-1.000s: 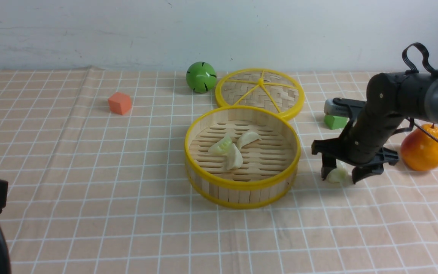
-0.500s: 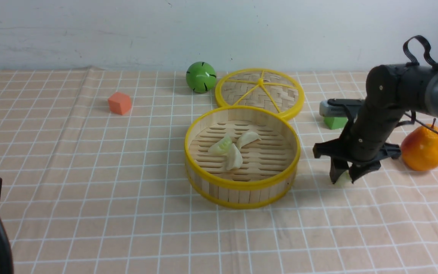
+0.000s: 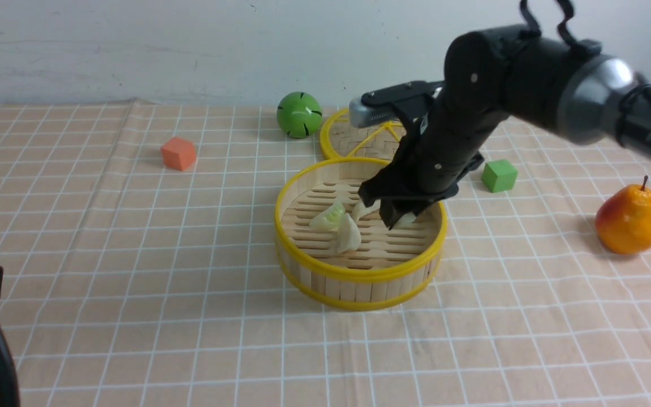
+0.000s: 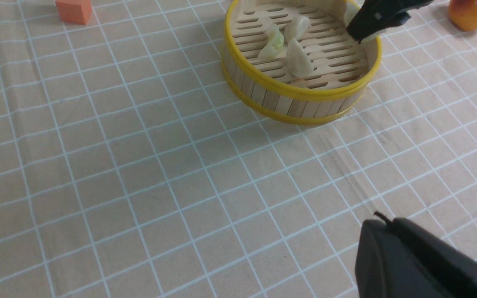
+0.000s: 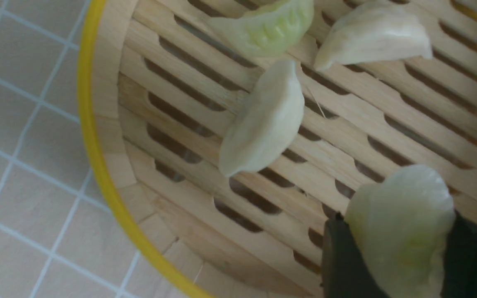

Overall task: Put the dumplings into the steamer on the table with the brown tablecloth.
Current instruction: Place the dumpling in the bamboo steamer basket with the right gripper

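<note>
Since half a second ago the right hand (image 3: 396, 217) has lifted off the cloth (image 3: 529, 294) to the right of the steamer (image 3: 359, 275) and swung left. It now hangs over the right part of the slatted floor, and the green cube (image 3: 499, 175) it used to hide is in plain sight.

Only a black edge of the left hand (image 4: 420, 260) shows, high over bare cloth and well apart from the steamer. It is closed.

The right hand's fingers are clamped narrowly on the held dumpling (image 5: 400, 223), pale green, gripped by its sides and clear of the slats.

The steamer stands upright mid-table (image 3: 133, 339), round, with yellow rims. Left of its centre three dumplings lie bunched close together: the green dumpling (image 3: 328, 216), the near white dumpling (image 3: 348, 236) and the far white dumpling (image 3: 368, 206).

That makes four dumplings: two green and two whitish, three lying and one held.

From left to right there are also one orange cube (image 3: 178, 153), one green ball (image 3: 299, 115), one lid (image 3: 339, 138) flat behind the steamer and partly hidden by the arm, and one pear (image 3: 629, 217).
</note>
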Controlling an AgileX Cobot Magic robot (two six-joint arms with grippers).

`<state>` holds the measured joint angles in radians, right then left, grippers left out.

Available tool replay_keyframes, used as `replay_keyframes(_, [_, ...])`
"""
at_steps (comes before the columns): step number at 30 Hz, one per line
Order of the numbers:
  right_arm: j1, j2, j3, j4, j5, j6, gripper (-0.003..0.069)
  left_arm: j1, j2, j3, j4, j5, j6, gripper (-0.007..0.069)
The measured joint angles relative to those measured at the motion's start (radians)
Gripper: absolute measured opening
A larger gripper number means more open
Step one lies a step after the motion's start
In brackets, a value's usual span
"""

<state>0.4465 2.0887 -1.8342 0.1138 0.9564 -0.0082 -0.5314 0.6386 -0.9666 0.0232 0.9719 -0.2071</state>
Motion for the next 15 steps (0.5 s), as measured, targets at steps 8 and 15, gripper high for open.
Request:
replay_keyframes(8, [0.000,0.101,0.002,-0.012,-0.114,0.051,0.0356,0.000,-0.016,0.034,0.000,0.007,0.022,-0.0003])
replay_keyframes(15, [-0.001,0.091,-0.013,0.000,-0.067,0.053,0.0469,0.000,-0.147,0.175,0.000,-0.024,0.023,0.0000])
